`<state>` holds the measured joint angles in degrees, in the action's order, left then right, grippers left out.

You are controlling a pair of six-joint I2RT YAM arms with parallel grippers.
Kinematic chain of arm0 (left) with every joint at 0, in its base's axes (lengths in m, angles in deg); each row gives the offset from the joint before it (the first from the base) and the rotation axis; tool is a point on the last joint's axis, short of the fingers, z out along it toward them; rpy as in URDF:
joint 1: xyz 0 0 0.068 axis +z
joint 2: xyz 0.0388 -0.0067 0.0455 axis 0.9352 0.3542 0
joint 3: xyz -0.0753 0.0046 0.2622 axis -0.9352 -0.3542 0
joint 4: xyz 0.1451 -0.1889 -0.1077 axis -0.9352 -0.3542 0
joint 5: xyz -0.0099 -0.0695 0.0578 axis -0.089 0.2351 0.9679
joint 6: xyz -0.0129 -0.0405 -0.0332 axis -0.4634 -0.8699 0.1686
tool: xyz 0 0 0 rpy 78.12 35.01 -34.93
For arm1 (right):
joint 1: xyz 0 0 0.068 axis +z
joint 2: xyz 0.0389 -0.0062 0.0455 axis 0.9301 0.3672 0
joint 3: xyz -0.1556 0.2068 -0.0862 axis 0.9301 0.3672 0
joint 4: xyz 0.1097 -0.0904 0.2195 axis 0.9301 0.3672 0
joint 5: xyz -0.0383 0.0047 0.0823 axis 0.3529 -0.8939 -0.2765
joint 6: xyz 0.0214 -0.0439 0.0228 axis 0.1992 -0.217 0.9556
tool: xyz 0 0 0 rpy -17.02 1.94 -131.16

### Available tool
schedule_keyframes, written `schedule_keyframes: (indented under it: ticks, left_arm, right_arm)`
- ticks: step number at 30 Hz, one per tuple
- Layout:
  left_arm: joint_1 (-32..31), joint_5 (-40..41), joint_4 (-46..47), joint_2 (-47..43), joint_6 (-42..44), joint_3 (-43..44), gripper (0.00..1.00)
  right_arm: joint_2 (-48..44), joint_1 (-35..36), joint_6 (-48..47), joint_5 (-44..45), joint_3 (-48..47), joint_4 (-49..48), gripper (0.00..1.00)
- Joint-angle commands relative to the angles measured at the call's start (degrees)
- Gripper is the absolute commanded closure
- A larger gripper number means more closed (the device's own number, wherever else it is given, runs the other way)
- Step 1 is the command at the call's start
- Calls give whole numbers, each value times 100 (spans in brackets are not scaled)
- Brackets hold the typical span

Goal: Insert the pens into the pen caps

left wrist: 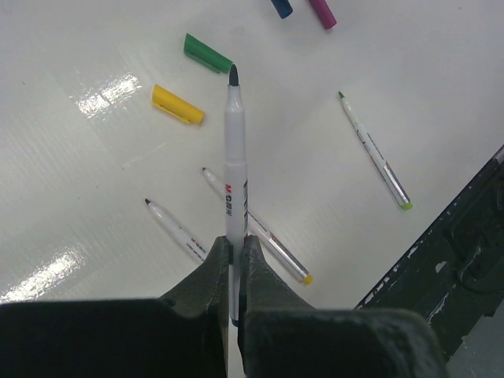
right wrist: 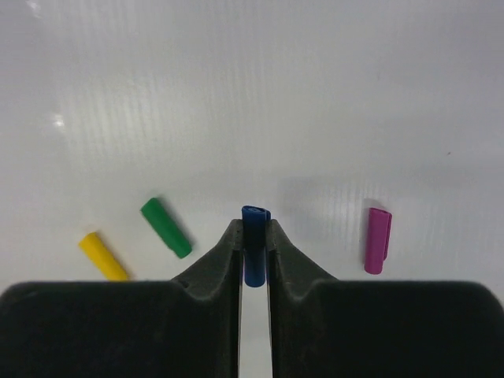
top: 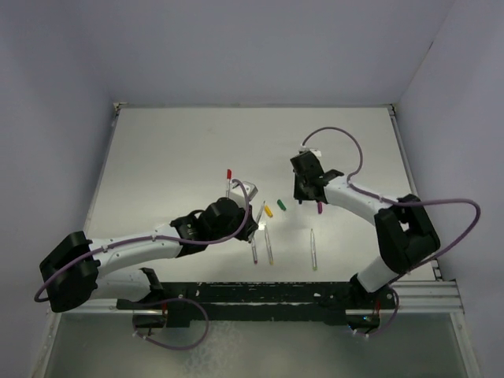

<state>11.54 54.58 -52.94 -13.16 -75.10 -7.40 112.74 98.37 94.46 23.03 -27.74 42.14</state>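
1. Left side. The left gripper [left wrist: 235, 253] is pressed together on the lower barrel of a pen [left wrist: 235, 157]. The pen's dark tip points away from the wrist, over the table [left wrist: 94, 181]. Three loose pens [left wrist: 376, 153] lie flat on the table beneath and beside it.

2. Centre. The yellow cap [left wrist: 178, 105] and green cap [left wrist: 208, 53] lie near each other but apart, just past the held tip.

3. Right side. The right gripper [right wrist: 253, 240] pinches the blue cap [right wrist: 253, 216] across its body. I cannot tell whether the cap is lifted or resting on the table. The purple cap [right wrist: 377, 240] lies to its right, well clear of the fingers.

4. Step in hand. I judge this to be the pairing of the held pen with the blue cap. Each part is gripped and they are not yet joined.

5. Next move. I would bring both grippers toward mid-table, line the tip up with the cap's mouth on one axis, then push straight in. I cannot tell which end of the cap is open, so I would check that first.
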Motion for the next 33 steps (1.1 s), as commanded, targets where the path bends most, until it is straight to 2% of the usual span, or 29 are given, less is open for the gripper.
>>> schedule_keyframes:
  ticks: [1,8,15,25,33]
  left_arm:
    - [14,26,712,-45,233,46,100]
    - [27,-320,1939,103,198,-175,100]
    - [23,-801,3048,262,48,-339,100]
    - [23,-1109,3903,411,-297,-493,100]
    - [27,-990,4040,375,-417,-552,100]
  right_arm:
    - [-1211,-20,-302,-293,-48,-216,100]
    - [-2605,-20,-302,-1064,621,-1336,100]
    - [-3792,-20,-144,-2003,1796,-3196,100]
    - [-4310,-19,469,-2183,2967,-5788,100]
    - [-4343,-14,836,-2274,3119,-6361,100]
